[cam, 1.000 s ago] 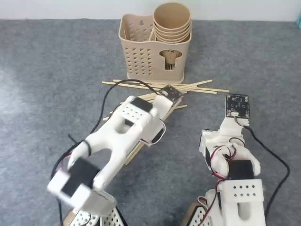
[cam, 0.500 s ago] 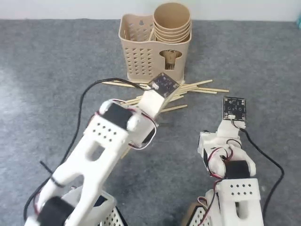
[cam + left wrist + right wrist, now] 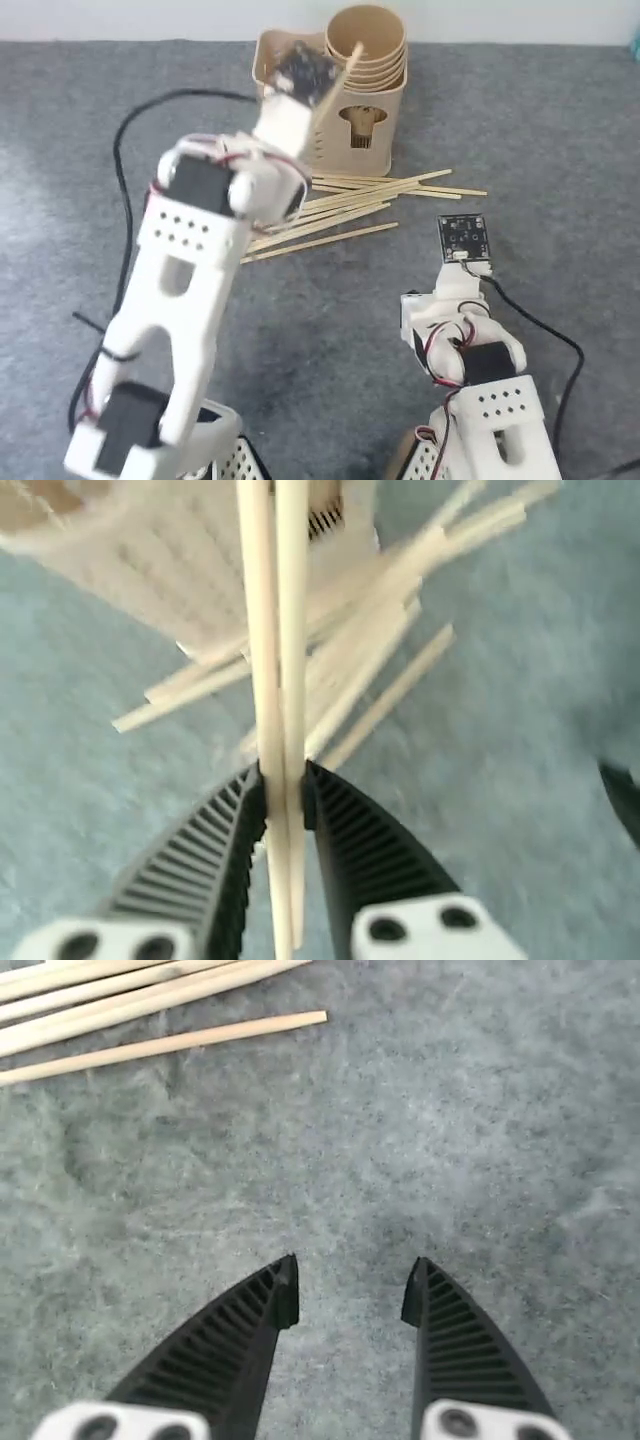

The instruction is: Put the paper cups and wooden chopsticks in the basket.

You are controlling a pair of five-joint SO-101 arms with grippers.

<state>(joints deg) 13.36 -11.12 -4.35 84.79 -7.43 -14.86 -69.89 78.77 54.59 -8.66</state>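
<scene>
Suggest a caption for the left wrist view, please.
Left hand grips two chopsticks, with the loose pile and basket beyond.

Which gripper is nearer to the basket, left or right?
Left. The left gripper, shut on two chopsticks, is right at the basket; the right gripper is open over the carpet, with loose chopsticks between.

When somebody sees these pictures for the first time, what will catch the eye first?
The left gripper, high up at the basket, is shut on two wooden chopsticks. A stack of paper cups stands in the basket's right compartment, and loose chopsticks lie in a heap on the grey mat before it. The right gripper hangs open over the mat.
</scene>
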